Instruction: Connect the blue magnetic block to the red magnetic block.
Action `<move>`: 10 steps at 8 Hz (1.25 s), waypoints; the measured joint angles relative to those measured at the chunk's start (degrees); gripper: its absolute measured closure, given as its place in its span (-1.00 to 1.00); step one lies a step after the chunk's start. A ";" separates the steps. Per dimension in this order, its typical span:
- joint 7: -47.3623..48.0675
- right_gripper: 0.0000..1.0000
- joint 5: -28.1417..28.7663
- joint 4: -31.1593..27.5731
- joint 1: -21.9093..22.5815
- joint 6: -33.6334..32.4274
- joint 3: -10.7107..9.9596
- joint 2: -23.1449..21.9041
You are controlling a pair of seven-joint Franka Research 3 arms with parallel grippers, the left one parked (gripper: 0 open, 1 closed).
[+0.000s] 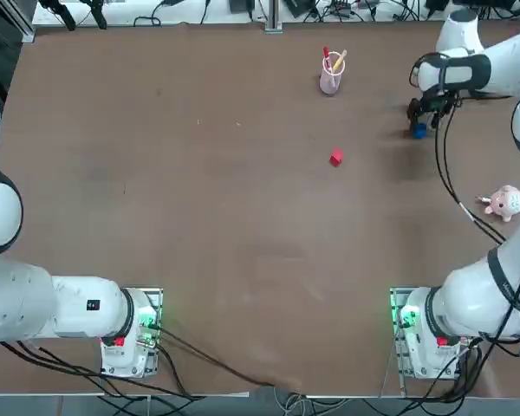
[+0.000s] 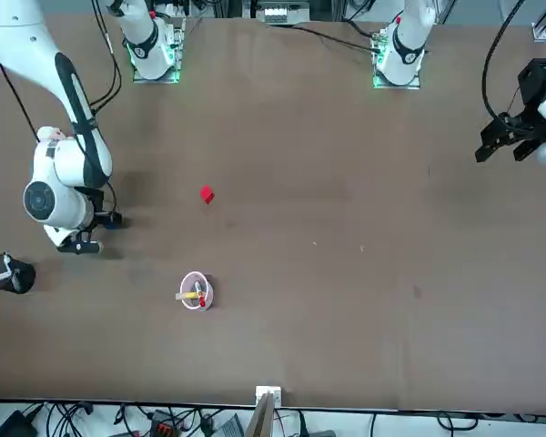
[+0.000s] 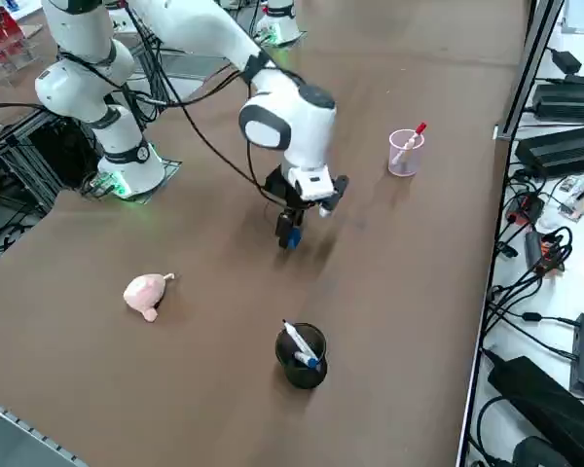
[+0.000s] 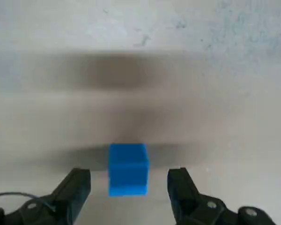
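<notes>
The blue magnetic block [image 4: 127, 168] is a tiny bright-blue cube resting on the brown table at the far right. It also shows as the blue block [image 1: 419, 131] from overhead and the blue block [image 3: 290, 236] from the side. My right gripper [image 4: 129, 176] hangs low over it, open, with one finger on each side and a small gap to each. From above, the right gripper [image 1: 420, 120] partly covers the cube. The red magnetic block [image 1: 336, 157], the same size, lies apart on the table toward the middle, and the front view also shows the red block [image 2: 207, 194].
A pink cup [image 1: 330, 80] holding pens stands beyond the red block. A pink plush toy [image 1: 503, 203] lies near the right edge. A black cup [image 3: 301, 355] with a pen stands at the table's far right side. My arm's cable trails over the table.
</notes>
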 joint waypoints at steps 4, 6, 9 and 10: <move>7.70 -1.00 3.11 9.49 1.34 -17.61 9.04 -6.88; 21.08 -1.00 4.28 9.23 1.61 -18.05 15.23 -7.58; 44.21 -0.98 4.46 5.37 2.05 -11.13 24.30 -7.19; 51.13 -0.98 4.46 2.43 2.16 -6.92 26.51 -7.18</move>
